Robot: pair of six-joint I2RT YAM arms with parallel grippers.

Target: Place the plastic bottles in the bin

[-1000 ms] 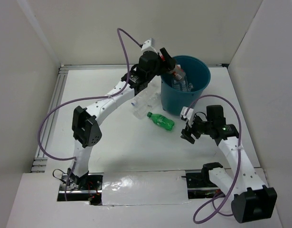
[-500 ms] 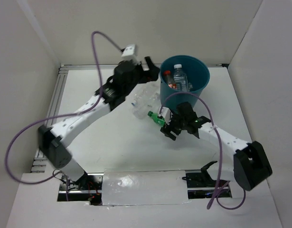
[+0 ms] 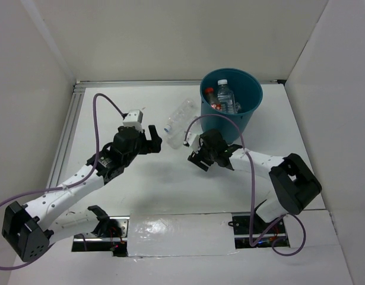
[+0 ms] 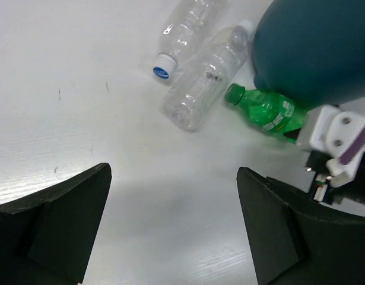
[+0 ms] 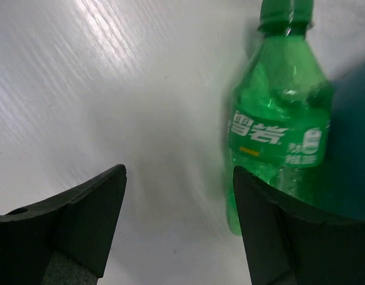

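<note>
The bin [image 3: 253,116] is standing at the upper right of the top view, holding two bottles [image 3: 225,94] side by side. Left of it, on the table [image 3: 170,190], two more bottles [image 4: 203,83] are lying alongside each other. A fifth bottle [image 4: 265,111] is lying at the bin's foot, right of them in the left wrist view.

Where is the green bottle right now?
In the left wrist view, the green bottle lies on its side toward the right, next to the foot of the teal bin. Its cap points toward a clear bottle.
</note>
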